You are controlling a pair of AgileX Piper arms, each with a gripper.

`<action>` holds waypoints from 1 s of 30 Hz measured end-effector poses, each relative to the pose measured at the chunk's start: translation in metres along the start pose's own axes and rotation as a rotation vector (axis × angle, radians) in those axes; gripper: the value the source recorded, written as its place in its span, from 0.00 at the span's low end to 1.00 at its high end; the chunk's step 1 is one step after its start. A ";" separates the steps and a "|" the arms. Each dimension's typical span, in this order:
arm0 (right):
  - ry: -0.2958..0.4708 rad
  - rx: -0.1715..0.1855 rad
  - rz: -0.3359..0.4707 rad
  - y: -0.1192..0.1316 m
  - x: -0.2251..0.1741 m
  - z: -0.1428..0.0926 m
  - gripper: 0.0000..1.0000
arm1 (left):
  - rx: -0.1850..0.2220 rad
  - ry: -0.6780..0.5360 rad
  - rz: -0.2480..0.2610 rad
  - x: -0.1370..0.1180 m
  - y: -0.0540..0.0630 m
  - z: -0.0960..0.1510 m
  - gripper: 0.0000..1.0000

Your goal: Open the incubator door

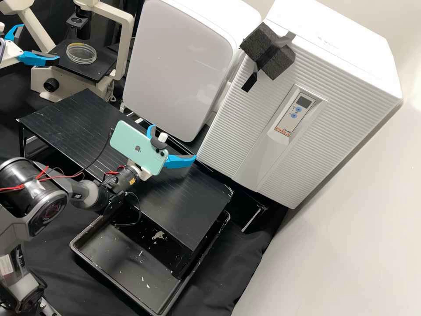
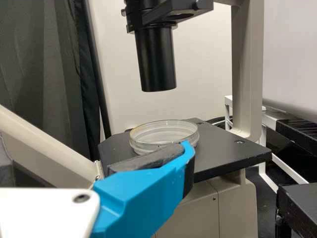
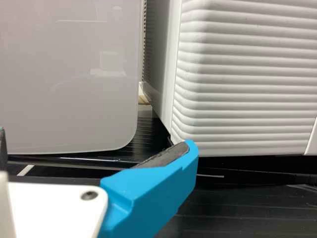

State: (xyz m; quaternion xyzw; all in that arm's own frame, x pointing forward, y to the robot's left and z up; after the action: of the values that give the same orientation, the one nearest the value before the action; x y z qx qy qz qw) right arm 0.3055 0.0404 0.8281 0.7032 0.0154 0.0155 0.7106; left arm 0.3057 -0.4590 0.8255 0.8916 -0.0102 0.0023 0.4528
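Sitting on the microscope stage (image 1: 104, 57), a clear Petri dish (image 1: 81, 53), contents not made out; black tray (image 1: 87, 261) holds pale scraps, partly under the slatted black stand (image 1: 193, 219). Left gripper (image 1: 39, 43) beside the stage, jaws spread; right gripper (image 1: 173, 142) over the stand on an outstretched arm, angled toward the incubator, jaws also spread. Ribbed incubator door (image 1: 237, 127) closed, outside the right jaws, its lower corner just past one blue fingertip (image 3: 188, 151), contact or slight gap, cannot tell
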 end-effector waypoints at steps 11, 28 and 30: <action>0.001 -0.007 0.003 0.003 -0.001 0.002 1.00 | 0.000 0.000 0.000 0.000 0.000 0.000 1.00; 0.043 0.035 0.254 0.082 0.013 -0.001 1.00 | 0.000 0.000 0.000 0.000 0.000 0.000 1.00; 0.054 0.040 0.285 0.093 0.016 -0.004 1.00 | 0.000 0.000 0.000 0.000 0.000 0.000 1.00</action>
State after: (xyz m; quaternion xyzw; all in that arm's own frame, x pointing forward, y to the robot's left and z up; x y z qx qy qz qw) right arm 0.3214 0.0458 0.9215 0.7116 -0.0651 0.1347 0.6865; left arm 0.3057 -0.4590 0.8255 0.8916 -0.0102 0.0023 0.4528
